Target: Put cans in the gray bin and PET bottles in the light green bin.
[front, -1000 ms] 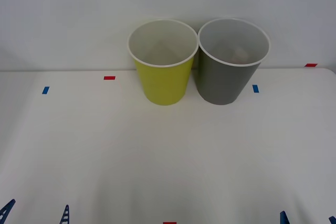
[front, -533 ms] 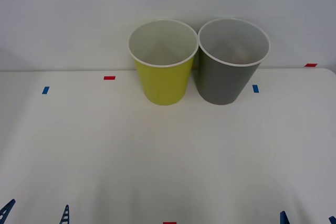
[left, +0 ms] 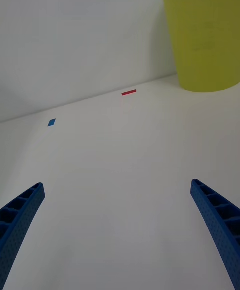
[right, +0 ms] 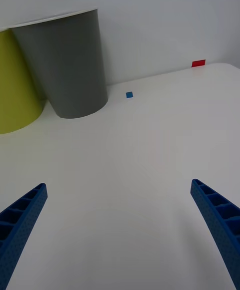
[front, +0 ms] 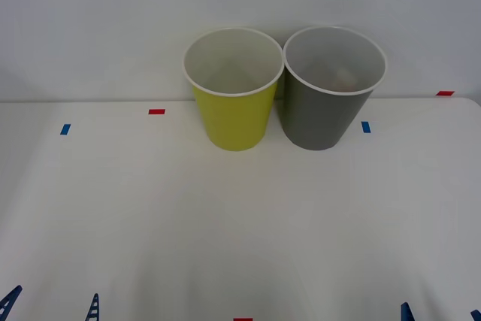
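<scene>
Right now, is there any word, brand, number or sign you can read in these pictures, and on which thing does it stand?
None can be read.
Green bin: plain wall.
Gray bin: plain wall; something pale and orange lies inside, too blurred to read.
Table: red and blue tape marks, no writing.

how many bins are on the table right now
2: the light green bin stands at the table's far edge, the gray bin beside it on the robot's right, rims about touching.
</scene>
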Controlling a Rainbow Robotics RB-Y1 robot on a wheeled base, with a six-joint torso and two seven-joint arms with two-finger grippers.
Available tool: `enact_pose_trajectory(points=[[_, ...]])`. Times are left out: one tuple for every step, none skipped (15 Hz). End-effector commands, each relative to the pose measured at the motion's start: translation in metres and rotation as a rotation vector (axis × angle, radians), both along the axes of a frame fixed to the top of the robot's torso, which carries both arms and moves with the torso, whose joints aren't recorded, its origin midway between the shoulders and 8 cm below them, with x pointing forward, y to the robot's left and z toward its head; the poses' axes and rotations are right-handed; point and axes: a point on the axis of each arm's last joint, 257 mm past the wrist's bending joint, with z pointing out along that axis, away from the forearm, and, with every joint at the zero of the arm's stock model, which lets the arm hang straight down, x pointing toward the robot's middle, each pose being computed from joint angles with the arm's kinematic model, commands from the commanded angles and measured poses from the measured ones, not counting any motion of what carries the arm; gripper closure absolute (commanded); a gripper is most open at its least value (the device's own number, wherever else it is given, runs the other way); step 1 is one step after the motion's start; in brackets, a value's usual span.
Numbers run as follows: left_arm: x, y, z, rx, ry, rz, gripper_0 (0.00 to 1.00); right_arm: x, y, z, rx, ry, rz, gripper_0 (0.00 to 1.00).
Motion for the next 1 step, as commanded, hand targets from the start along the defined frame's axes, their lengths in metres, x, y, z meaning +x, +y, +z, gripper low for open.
enact_pose_trajectory(points=[[0.0000,0.0000,0.0000,0.000,0.000,0.000,0.00,0.0000,0.0000,0.0000,0.000,0.000,0.000,0.00]])
